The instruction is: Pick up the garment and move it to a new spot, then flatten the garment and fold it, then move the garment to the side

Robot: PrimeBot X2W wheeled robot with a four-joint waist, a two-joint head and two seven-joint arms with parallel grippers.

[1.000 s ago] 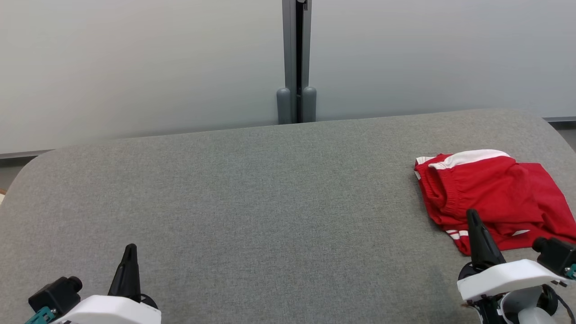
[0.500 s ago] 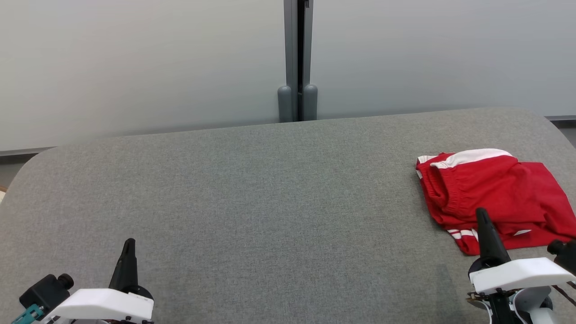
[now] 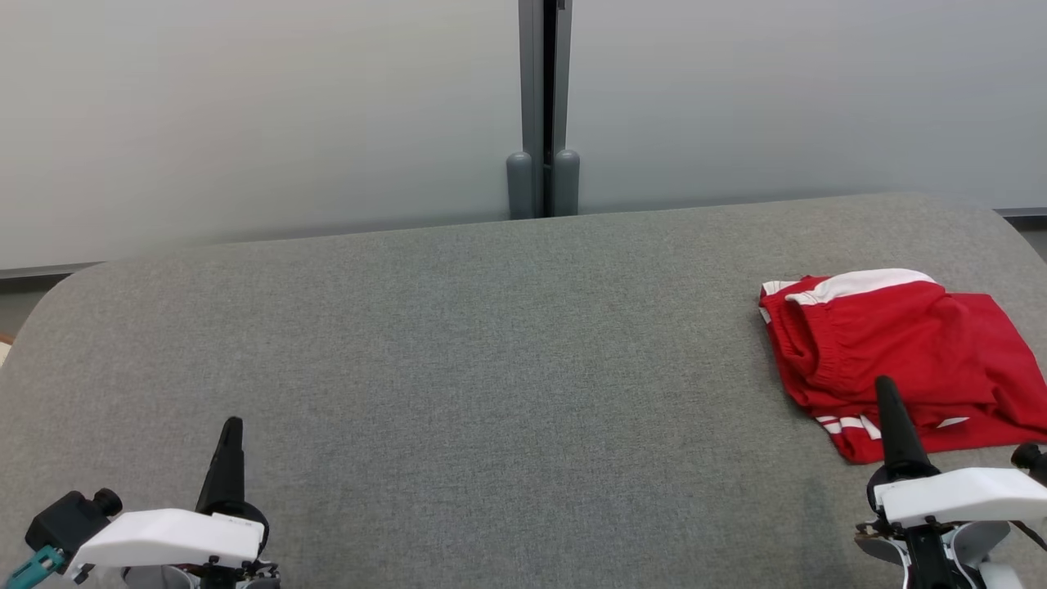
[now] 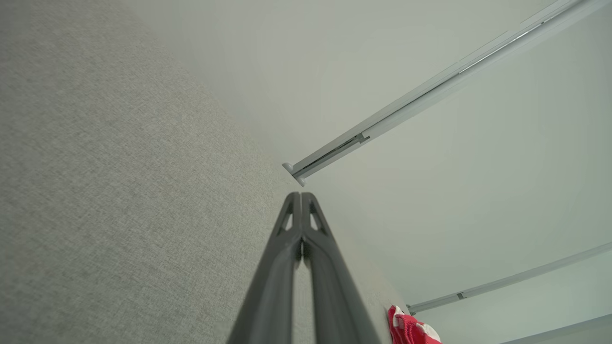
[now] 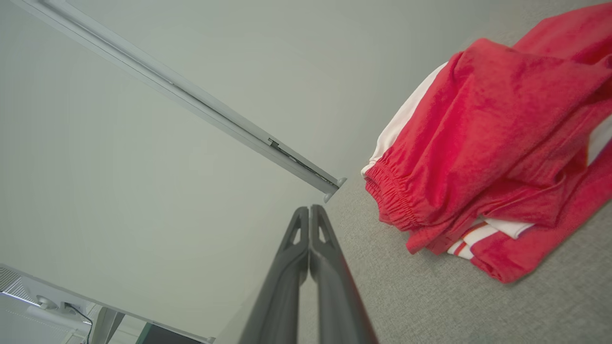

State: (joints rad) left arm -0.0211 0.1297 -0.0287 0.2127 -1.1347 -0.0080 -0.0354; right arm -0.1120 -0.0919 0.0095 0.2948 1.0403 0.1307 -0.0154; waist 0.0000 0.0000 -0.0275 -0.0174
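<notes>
Since both pairs of fingers are pressed fully together and hold nothing, the left gripper [image 3: 232,429] and right gripper [image 3: 887,391] are free, raised at the near edge of the table [image 3: 491,343]. The red garment [image 3: 900,352] lies folded at the table's right side, so the task appears nearly complete. Any withdrawal should keep the right fingers clear of the near hem, so the fold is not dragged. The garment's right edge is cut off and its under-layers are hidden.
</notes>
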